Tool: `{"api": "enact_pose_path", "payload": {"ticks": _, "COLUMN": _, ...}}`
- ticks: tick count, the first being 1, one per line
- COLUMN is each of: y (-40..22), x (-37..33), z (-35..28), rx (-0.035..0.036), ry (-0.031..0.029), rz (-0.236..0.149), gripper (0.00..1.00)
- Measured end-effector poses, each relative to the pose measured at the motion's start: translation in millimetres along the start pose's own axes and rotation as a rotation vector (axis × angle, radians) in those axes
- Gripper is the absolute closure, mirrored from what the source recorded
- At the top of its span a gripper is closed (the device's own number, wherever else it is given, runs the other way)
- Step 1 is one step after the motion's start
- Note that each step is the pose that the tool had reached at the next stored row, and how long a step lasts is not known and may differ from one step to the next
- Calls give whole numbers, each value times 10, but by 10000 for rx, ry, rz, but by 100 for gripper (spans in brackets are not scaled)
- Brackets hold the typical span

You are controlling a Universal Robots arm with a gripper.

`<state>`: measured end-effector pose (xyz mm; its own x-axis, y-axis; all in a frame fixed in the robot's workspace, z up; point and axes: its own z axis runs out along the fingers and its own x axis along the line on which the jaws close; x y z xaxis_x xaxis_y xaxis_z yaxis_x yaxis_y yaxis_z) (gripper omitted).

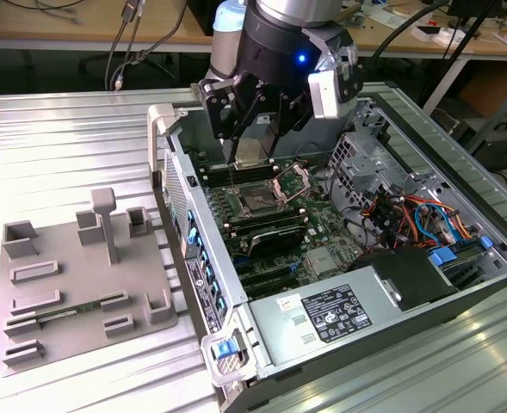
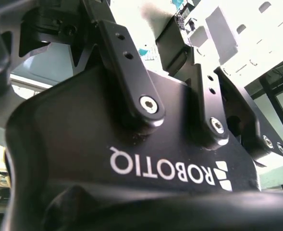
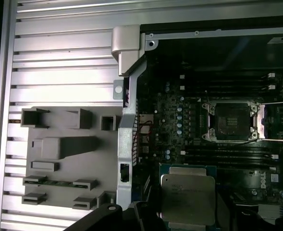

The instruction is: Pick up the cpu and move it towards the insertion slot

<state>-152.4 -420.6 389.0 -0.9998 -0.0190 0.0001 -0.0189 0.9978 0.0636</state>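
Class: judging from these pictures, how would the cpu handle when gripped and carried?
The cpu, held in the hand, looks flat and rigid, so it probably won't flex. Its smooth metal top suggests slipperiness. Being thin, it likely tilts easily.

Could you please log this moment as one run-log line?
gripper: shut on cpu | position: above motherboard, short of insertion slot | slot: open, empty

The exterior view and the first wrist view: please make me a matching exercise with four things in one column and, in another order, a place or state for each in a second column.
Things:
1. cpu
2. insertion slot
3. grey tray
4. blue latch

Places or states:
A. lies on the ribbed table, outside the computer case
B. held in the gripper above the motherboard
C. on the near corner of the case
D. open, bracket raised, nothing in it

Pairs: 1-B, 2-D, 3-A, 4-C
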Motion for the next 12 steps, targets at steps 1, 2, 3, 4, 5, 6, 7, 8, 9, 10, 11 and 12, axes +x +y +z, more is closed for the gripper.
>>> {"api": "enact_pose_path", "payload": {"ticks": 1, "y": 1, "x": -34, "z": 2, "rx": -1, "ry": -1, "rz": 0, "gripper": 45}}
{"api": "enact_pose_path", "payload": {"ticks": 2, "y": 2, "x": -87, "z": 5, "rx": -1, "ry": -1, "rz": 0, "gripper": 45}}
{"api": "enact_pose_path", "payload": {"ticks": 3, "y": 2, "x": -97, "z": 5, "rx": 0, "ry": 0, "rz": -1, "gripper": 45}}
{"api": "enact_pose_path", "payload": {"ticks": 4, "y": 2, "x": -102, "z": 5, "rx": -1, "ry": -1, "rz": -1, "gripper": 45}}
{"api": "enact_pose_path", "payload": {"ticks": 5, "y": 2, "x": -107, "z": 6, "rx": -1, "ry": -1, "rz": 0, "gripper": 45}}
{"api": "enact_pose_path", "payload": {"ticks": 6, "y": 2, "x": -116, "z": 6, "rx": -1, "ry": -1, "rz": -1, "gripper": 45}}
{"api": "enact_pose_path", "payload": {"ticks": 7, "y": 3, "x": -126, "z": 6, "rx": -1, "ry": -1, "rz": 0, "gripper": 45}}
{"api": "enact_pose_path", "payload": {"ticks": 8, "y": 3, "x": -133, "z": 6, "rx": 0, "ry": -1, "rz": 0, "gripper": 45}}
{"api": "enact_pose_path", "payload": {"ticks": 9, "y": 3, "x": -138, "z": 7, "rx": -1, "ry": -1, "rz": 0, "gripper": 45}}
{"api": "enact_pose_path", "payload": {"ticks": 10, "y": 3, "x": -144, "z": 7, "rx": -1, "ry": -1, "rz": 0, "gripper": 45}}
{"api": "enact_pose_path", "payload": {"ticks": 11, "y": 3, "x": -152, "z": 7, "rx": -1, "ry": -1, "rz": 0, "gripper": 45}}
{"api": "enact_pose_path", "payload": {"ticks": 12, "y": 3, "x": -160, "z": 8, "rx": -1, "ry": -1, "rz": -1, "gripper": 45}}
